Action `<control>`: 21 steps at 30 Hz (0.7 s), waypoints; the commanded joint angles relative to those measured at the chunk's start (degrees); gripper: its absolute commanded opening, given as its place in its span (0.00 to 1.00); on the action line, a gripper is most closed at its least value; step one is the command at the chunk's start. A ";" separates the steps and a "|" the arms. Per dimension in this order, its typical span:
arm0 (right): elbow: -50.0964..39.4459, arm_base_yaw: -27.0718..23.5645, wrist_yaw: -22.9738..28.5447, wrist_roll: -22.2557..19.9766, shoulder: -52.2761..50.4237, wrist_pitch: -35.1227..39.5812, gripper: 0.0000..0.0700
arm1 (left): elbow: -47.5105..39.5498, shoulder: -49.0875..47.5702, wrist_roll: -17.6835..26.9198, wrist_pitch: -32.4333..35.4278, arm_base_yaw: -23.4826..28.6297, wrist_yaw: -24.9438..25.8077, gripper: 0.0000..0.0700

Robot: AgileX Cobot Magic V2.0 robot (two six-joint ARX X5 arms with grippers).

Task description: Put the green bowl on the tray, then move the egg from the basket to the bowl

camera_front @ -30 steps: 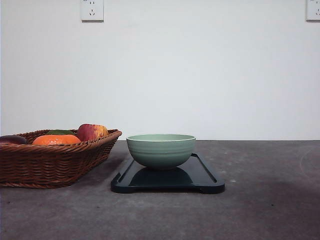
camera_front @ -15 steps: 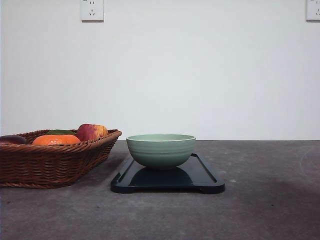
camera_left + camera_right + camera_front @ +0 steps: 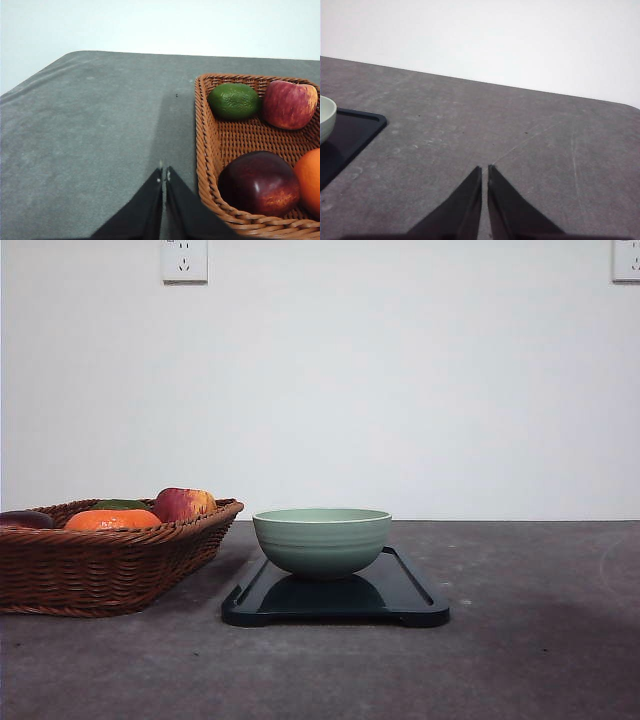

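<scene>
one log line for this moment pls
green bowl: on tray | egg: not visible | basket: holds fruit | left hand: shut, empty | right hand: shut, empty

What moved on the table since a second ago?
Nothing visibly changed. The green bowl sits on the tray just as before, and the basket with its fruit is in the same spot. Nothing was picked up or let go. In the wrist views, the left end effector and the right end effector are shut, holding nothing.
</scene>
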 commanded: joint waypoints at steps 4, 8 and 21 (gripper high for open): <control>-0.22 -0.02 0.02 0.52 0.07 0.66 0.02 | -1.09 -0.02 -0.07 0.76 -0.09 0.09 0.00; -0.22 -0.02 0.02 0.52 0.07 0.66 0.02 | -1.09 -0.02 -0.04 0.76 -0.09 0.09 0.00; -0.22 -0.02 0.02 0.52 0.07 0.66 0.02 | -1.09 -0.02 -0.04 0.76 -0.09 0.09 0.00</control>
